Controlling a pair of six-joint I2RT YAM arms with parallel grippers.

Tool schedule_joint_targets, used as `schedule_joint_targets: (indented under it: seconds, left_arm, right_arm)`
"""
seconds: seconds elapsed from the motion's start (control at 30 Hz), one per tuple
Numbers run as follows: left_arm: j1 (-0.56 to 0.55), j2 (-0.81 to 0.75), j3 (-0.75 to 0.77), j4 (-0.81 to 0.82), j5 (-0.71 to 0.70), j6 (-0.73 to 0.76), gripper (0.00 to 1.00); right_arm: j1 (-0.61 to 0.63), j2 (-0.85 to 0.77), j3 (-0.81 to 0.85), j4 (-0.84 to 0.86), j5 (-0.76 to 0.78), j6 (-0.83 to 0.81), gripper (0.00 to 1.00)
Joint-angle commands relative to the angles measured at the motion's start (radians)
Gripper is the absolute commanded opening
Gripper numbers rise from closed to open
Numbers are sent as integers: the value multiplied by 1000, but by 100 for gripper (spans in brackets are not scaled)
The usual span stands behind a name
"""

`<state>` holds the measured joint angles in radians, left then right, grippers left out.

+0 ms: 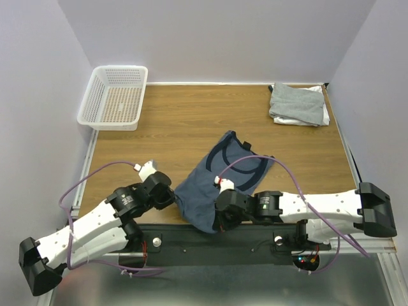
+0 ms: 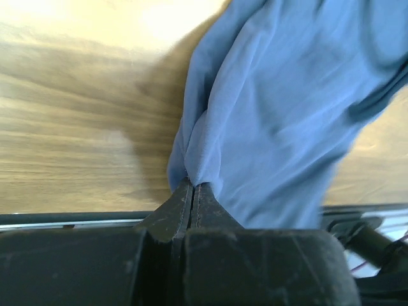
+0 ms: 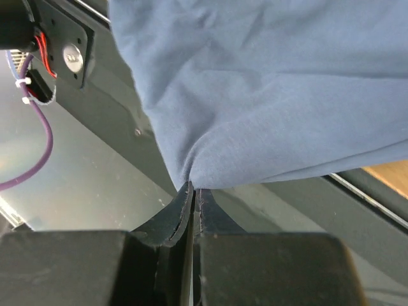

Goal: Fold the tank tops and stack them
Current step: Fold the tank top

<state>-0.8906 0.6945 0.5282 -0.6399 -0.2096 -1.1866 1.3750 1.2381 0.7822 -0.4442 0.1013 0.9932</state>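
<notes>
End effectors (image 2: 193, 186) (image 3: 193, 189) pinch navy tank top (image 1: 204, 185), long axis diagonal, neckline far-right.

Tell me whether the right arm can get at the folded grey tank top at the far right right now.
Probably not yet: the right gripper is shut on the navy tank top at the near edge. On the table between it and the folded grey tank top lies only the navy one's upper part, so only that grip hinders.

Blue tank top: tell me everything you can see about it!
The blue tank top is soft, thin cloth, navy with darker trim round its neck and armholes. It lies rumpled and slanted on the wooden table near the arms, its bottom end reaching the near edge. The left gripper and right gripper each pinch its lower edge, jaws shut.
</notes>
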Motion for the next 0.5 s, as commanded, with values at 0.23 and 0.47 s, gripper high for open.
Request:
schedule_joint_targets:
  seconds: [0.23, 0.47]
  left_arm:
    - [41, 98, 249, 6, -272, 79, 0]
    - [197, 252, 384, 207, -159, 269, 0]
  right_arm:
    - [9, 87, 183, 33, 47, -123, 0]
    - [-25, 57, 224, 16, 110, -126, 0]
